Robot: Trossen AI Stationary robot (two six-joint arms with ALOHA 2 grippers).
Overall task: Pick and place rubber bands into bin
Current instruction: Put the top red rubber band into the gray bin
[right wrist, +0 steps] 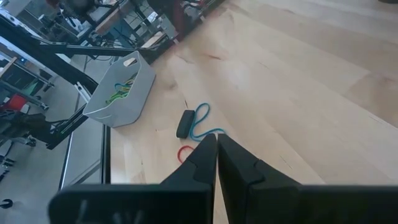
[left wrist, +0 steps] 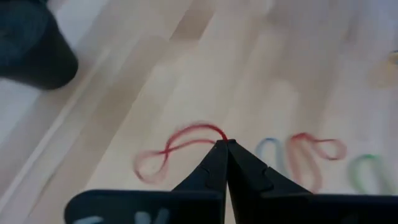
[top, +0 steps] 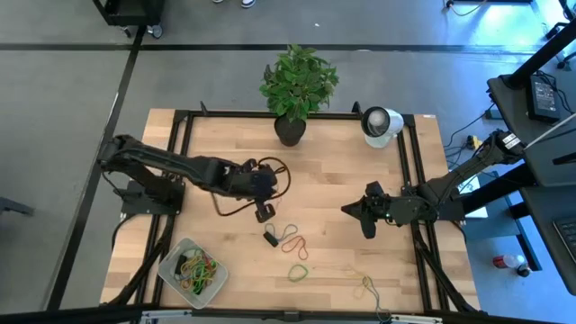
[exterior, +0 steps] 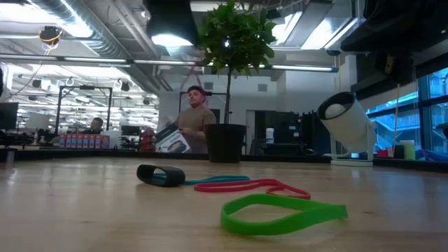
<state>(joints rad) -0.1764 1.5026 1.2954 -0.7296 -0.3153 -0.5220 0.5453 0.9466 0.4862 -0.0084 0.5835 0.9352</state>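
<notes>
On the near edge of the light wooden table (top: pixel 333 189), the shallow translucent whitish plastic bin (top: pixel 192 267) is sitting at the left corner, already holding a tangle of green, yellow and red-orange rubber bands (top: pixel 199 267). Along the same near edge, a thin tan-yellow rubber band (top: pixel 368 286) is lying toward the right, and a bright green rubber band (top: pixel 298 270) is resting between it and the bin; in the low view this green loop (exterior: pixel 283 212) is lying closest to the camera.

Just beyond it, a red-orange rubber band (top: pixel 294 242) and a thin blue rubber band (right wrist: pixel 200 122) are lying overlapped, touching a small solid black block (top: pixel 271 238).

Farther in, the left hand (top: pixel 263 213) is hanging over the middle of the table, its fingers clenched together and pinching a red rubber band (left wrist: pixel 177 152) at the tips. The right hand (top: pixel 365 216) is waiting over the right side of the table, its fingers pressed shut on nothing.

At the far edge, a leafy green plant in a dark pot (top: pixel 293 90) and a white round device (top: pixel 381 124) are standing near each other. Beyond the table, a person (exterior: pixel 195 120) is holding a box; no writing is legible anywhere.
</notes>
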